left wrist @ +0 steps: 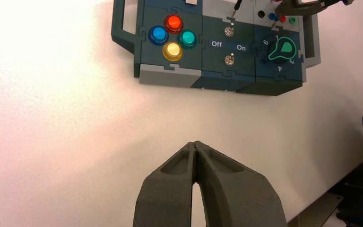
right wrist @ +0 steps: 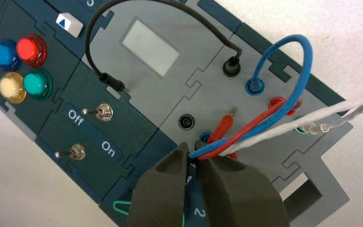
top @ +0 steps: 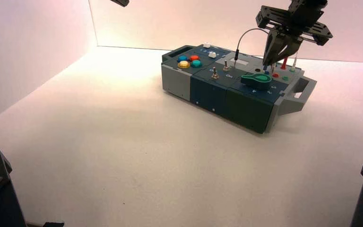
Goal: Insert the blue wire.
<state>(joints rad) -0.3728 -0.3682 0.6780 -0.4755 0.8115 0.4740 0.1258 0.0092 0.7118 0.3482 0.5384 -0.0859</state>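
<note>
Closing on the second half: one blue end in, one to go

The thin blue jumper wire [right wrist: 307, 61] is half installed. It arches over the right side of the box [top: 209, 99], its far plug standing in a round blue socket [right wrist: 254, 87] near the back edge. Its other end is at the right tool [right wrist: 194, 153], which is clenched on the wire above the front row of sockets — and that end is the part left to do.

The likely target is the second blue socket [right wrist: 205, 136], partly in view just beside the tips, between the bare black socket [right wrist: 186, 122] and the red one. I judge the job to be past its midpoint: the grip is made, while alignment, the push down and the release remain. How the plug is angled beneath the tips cannot be told.

Neighbours crowd the spot. A slim red plug with a metal tip [right wrist: 222, 128] lies loose over the same socket area, and a pale white wire [right wrist: 283, 127] runs in to the tips too; whether either is caught in the grip, I cannot tell. The black cable [right wrist: 90, 45] also has a free end, but it is no part of this task.

The left tool [left wrist: 194, 146], its fingers together on nothing, is parked over the tabletop [top: 123, 142] on the near side of the box.
</note>
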